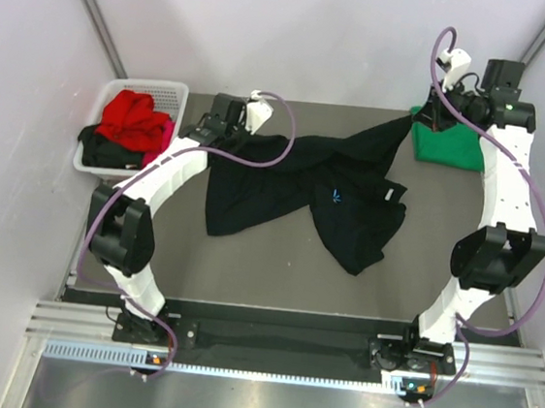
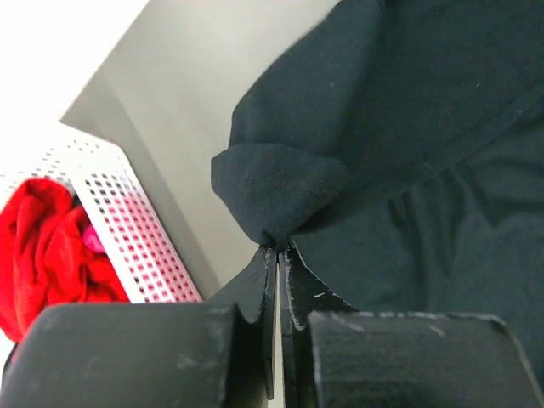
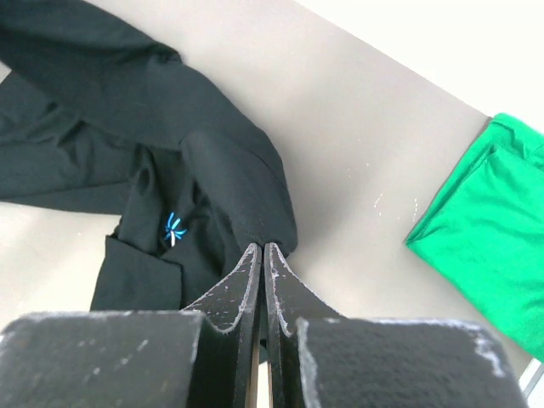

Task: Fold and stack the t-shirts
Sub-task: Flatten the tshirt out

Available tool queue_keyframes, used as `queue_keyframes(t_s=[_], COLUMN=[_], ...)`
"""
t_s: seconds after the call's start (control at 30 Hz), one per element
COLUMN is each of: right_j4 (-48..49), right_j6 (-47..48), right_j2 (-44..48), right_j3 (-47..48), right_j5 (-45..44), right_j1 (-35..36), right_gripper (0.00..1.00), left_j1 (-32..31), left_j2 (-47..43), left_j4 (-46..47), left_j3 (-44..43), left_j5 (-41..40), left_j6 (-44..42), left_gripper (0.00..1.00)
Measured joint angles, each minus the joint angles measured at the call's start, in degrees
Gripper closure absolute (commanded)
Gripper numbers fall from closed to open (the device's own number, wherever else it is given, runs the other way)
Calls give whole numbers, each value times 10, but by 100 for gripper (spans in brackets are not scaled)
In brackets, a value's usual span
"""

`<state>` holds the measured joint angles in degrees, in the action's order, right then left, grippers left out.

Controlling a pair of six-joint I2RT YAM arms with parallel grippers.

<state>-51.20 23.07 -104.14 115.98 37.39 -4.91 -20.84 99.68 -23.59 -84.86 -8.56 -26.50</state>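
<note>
The large black t-shirt (image 1: 304, 183) lies crumpled across the middle of the table, its blue chest mark (image 1: 335, 195) facing up. My left gripper (image 1: 223, 140) is shut on a bunched fold at its left end, seen up close in the left wrist view (image 2: 278, 246). My right gripper (image 1: 421, 112) is shut on its far right corner (image 3: 263, 246) and holds it lifted. The shirt (image 3: 212, 178) hangs from the jaws, with the mark (image 3: 174, 229) below. A folded green t-shirt (image 1: 446, 144) lies at the back right, also in the right wrist view (image 3: 489, 229).
A white lattice basket (image 1: 172, 89) stands at the back left, holding a red t-shirt (image 1: 130, 119), a pink one and a black one (image 1: 103, 147). It also shows in the left wrist view (image 2: 127, 229). Walls close in on the table's left, back and right.
</note>
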Motion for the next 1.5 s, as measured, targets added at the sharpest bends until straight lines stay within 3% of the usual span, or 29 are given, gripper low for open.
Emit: queue_keyframes(t_s=[0.17, 0.2, 0.23, 0.27, 0.37, 0.57, 0.73, 0.97, 1.17, 1.5], right_j4=[4, 3, 1, -1, -10, -11, -16, -23, -24, -24], right_j6=[-4, -3, -2, -1, -1, -1, 9, 14, 16, 16], right_j2=[1, 0, -1, -3, -8, -9, -12, -12, -12, -14], right_j3=[-18, -26, -32, -36, -47, -48, -48, -49, -50, -59], right_j5=[-2, -3, -5, -6, -15, -21, -33, -40, -45, -49], right_j1=[0, 0, 0, 0, 0, 0, 0, 0, 0, 0], right_gripper=[100, 100, 100, 100, 100, 100, 100, 100, 100, 100], left_j1=[2, 3, 7, 10, 29, 75, 92, 56, 20, 24], left_j2=[-21, -25, -30, -31, -31, -20, 16, 85, 149, 199], left_j4=[1, -3, -5, -10, -23, -20, -69, -203, -251, -243], left_j3=[58, 73, 96, 107, 114, 17, -70, -69, -76, -101], left_j5=[2, 2, 2, 2, 2, 11, 100, 173, 169, 123], left_j6=[6, 9, 14, 14, 27, -4, -84, -187, -195, -160], left_gripper=[97, 90, 73, 64, 55, 55, 54, 57, 57, 59])
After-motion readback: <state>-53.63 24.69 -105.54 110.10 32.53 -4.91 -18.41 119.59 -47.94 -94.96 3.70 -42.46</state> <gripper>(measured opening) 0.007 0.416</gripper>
